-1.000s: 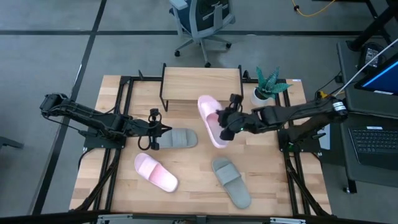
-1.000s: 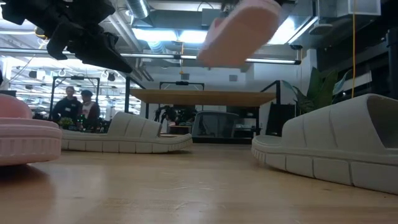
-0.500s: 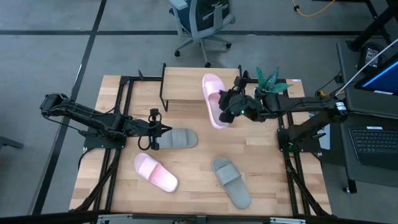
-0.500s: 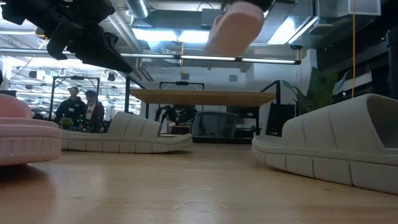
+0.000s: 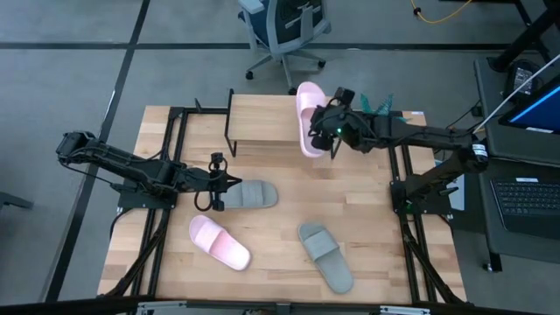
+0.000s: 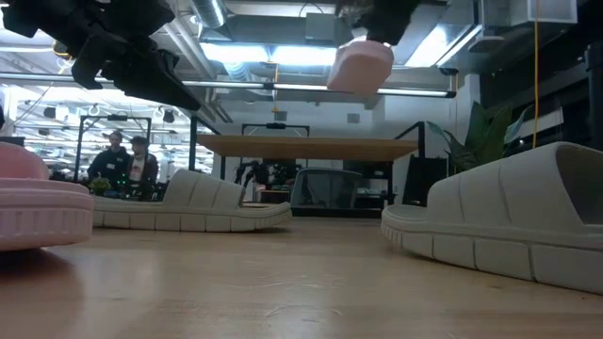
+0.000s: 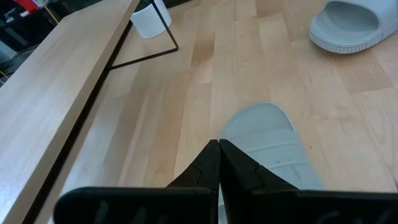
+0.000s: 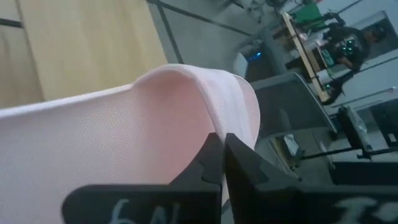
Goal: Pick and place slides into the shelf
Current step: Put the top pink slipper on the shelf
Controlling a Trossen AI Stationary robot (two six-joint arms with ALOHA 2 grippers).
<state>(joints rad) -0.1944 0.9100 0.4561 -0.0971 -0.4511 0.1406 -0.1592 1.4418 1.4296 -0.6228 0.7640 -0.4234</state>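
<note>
1. Counting the slides gives four: a pink slide (image 5: 307, 118) held aloft over the right end of the shelf (image 5: 262, 118), a second pink slide (image 5: 220, 242) on the table (image 5: 385, 254) at front left, a grey-green slide (image 5: 248, 194) at the middle, and another grey-green slide (image 5: 325, 255) at front right.
2. The right gripper (image 5: 329, 131) is clamped tight on the raised pink slide's strap; the left gripper (image 5: 213, 185), fingers pressed together and holding nothing, hovers at the end of the middle grey-green slide.
3. The low view alone shows the lifted slide hanging well above the shelf's top board, and two people in the room behind.
4. The left wrist view alone shows a white pot (image 7: 151, 20) by the shelf leg.
5. Compared with a second ago, the pink slide has travelled from mid-table back to the shelf's right end; the left arm has stayed put.
</note>
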